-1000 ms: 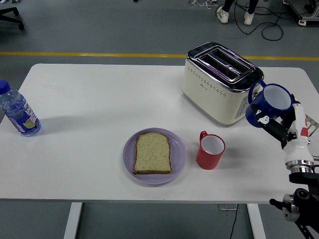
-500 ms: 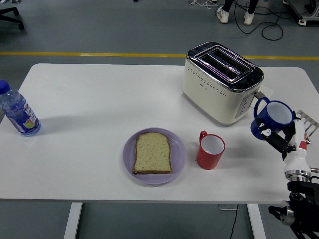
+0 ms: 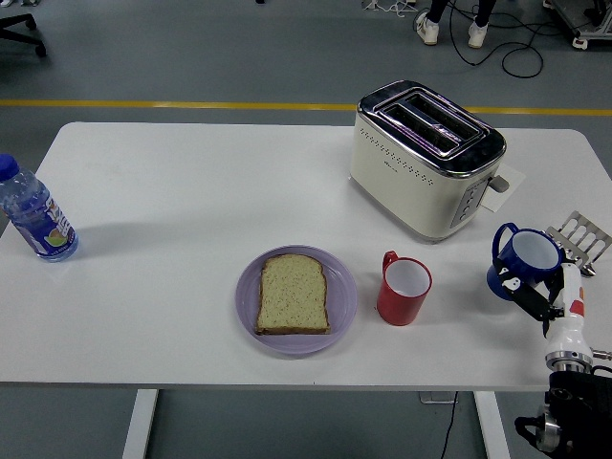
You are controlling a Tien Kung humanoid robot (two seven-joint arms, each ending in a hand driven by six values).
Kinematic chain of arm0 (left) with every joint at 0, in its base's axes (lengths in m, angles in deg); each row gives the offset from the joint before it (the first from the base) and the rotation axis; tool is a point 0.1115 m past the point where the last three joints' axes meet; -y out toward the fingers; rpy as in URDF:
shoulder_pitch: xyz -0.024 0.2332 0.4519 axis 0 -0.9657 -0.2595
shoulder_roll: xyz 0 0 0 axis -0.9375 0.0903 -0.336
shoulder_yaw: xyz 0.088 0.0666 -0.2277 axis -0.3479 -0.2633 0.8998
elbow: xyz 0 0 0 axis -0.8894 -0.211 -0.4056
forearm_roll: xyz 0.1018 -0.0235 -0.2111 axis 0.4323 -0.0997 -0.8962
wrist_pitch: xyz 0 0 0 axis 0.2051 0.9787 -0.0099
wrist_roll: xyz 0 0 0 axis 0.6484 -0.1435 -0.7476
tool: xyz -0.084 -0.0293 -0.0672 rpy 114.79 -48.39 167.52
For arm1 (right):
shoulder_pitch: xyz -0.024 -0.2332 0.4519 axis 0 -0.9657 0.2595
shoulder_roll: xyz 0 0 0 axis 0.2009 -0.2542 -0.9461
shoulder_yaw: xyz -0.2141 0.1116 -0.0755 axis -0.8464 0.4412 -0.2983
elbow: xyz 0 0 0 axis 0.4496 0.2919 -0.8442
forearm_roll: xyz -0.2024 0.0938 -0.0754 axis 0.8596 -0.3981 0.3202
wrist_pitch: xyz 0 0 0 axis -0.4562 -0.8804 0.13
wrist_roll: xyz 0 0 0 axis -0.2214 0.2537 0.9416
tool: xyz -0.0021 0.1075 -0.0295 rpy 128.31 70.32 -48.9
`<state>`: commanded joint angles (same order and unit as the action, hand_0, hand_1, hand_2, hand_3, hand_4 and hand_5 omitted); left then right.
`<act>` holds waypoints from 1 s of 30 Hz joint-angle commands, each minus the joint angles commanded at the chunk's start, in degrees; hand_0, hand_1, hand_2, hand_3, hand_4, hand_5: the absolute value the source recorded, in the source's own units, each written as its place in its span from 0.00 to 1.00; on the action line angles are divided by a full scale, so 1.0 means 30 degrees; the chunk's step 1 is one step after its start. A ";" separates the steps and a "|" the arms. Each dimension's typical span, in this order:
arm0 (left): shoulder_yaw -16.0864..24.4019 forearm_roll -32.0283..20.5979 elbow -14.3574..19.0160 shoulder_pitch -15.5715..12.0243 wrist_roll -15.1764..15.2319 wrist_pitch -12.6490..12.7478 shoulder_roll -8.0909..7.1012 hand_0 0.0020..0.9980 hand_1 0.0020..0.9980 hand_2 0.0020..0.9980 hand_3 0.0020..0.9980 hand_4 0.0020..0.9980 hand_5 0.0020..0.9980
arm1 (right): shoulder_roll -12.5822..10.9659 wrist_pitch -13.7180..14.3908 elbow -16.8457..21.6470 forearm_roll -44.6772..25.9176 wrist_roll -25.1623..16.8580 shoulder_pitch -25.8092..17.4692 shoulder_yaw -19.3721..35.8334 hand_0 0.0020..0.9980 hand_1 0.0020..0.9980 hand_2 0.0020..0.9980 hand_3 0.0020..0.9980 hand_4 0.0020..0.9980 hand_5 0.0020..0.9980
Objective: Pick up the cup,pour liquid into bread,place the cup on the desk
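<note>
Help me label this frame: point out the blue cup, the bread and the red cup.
blue cup (image 3: pixel 524 256): head view, on its inside.
bread (image 3: pixel 294 293): head view, middle of the slice's top face.
red cup (image 3: pixel 403 295): head view, on its outer red wall.

The right arm (image 3: pixel 572 382) rises from the lower right corner, its white wrist section upright. The right hand (image 3: pixel 535 292) sits at the arm's top, black fingers (image 3: pixel 528 296) curled around a cup (image 3: pixel 524 260), which it holds upright above and left of the wrist.
</note>
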<state>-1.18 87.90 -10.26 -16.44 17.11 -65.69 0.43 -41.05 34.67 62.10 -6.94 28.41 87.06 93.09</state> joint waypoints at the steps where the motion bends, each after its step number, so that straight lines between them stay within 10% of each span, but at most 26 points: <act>1: -0.0009 0.0000 0.0000 0.0000 0.0000 -0.0001 -0.0001 0.63 0.64 0.65 0.50 0.24 0.86 | 0.0018 -0.0009 -0.0103 -0.0026 -0.0051 0.0016 -0.0036 0.51 0.49 0.60 0.58 0.61 0.00; 30: -0.0421 -0.0117 -0.0009 -0.0256 -0.0003 -0.0004 0.0054 0.63 0.64 0.65 0.50 0.24 0.86 | 0.0375 -0.0344 -0.1947 -0.0429 -0.0065 0.0169 -0.0796 0.54 0.48 0.59 0.74 0.73 0.00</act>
<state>-2.44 87.55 -10.28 -17.21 17.10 -65.71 0.59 -39.93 33.64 56.26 -8.23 28.22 87.56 90.70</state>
